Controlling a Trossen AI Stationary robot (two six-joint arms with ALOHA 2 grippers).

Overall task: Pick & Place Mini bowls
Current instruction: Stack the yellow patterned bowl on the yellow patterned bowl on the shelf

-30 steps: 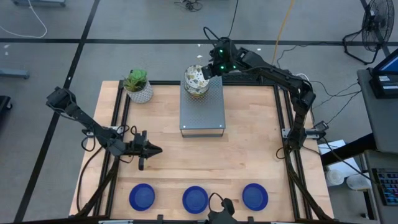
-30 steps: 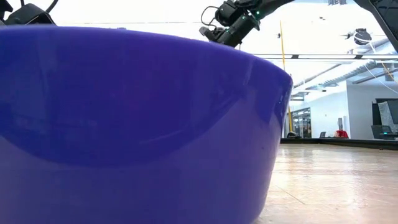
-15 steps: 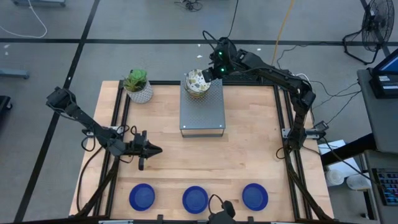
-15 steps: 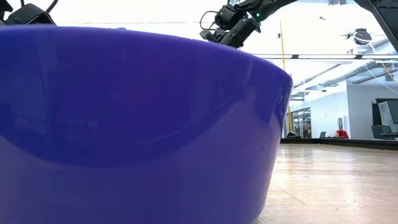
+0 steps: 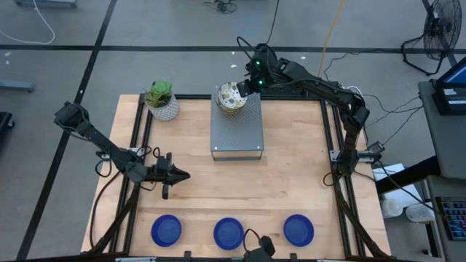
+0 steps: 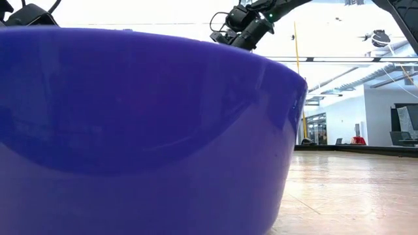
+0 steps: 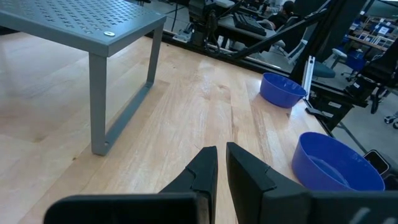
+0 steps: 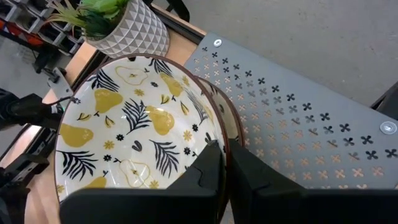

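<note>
Right hand (image 8: 221,163): I had its fingers pinched on the rim of the top patterned bowl (image 8: 127,127), one finger inside the wall and one outside, up at 12 o'clock on the tabletop (image 5: 291,175).
Patterned bowls: they sat as a nested stack (image 5: 231,96) on the far end of the grey perforated stand (image 5: 237,127); a second rim showed just under the top one in the right wrist view. I could not tell whether the top bowl had lifted clear of it.
Blue bowls: three lay in a row along the 6 o'clock edge, left (image 5: 166,230), middle (image 5: 228,233) and right (image 5: 298,229), well apart from each other.
Left hand (image 7: 221,165): it hung empty near 9 o'clock, fingers nearly pressed together with only a slit between them.
Potted plant (image 5: 162,100): it stood at about 11 o'clock, just beside the stand.
Handling: I judged the bowls rigid, glossy and probably light; the glaze looked slippery, and a drop might chip one if they were ceramic. Nested bowls can drag a neighbour up.
Where to hold: I judged the rim the only sensible place, squeezing the wall.
Writing: I read no brand, label or lettering; the top bowl showed only a print of yellow pears and dark leaves.
</note>
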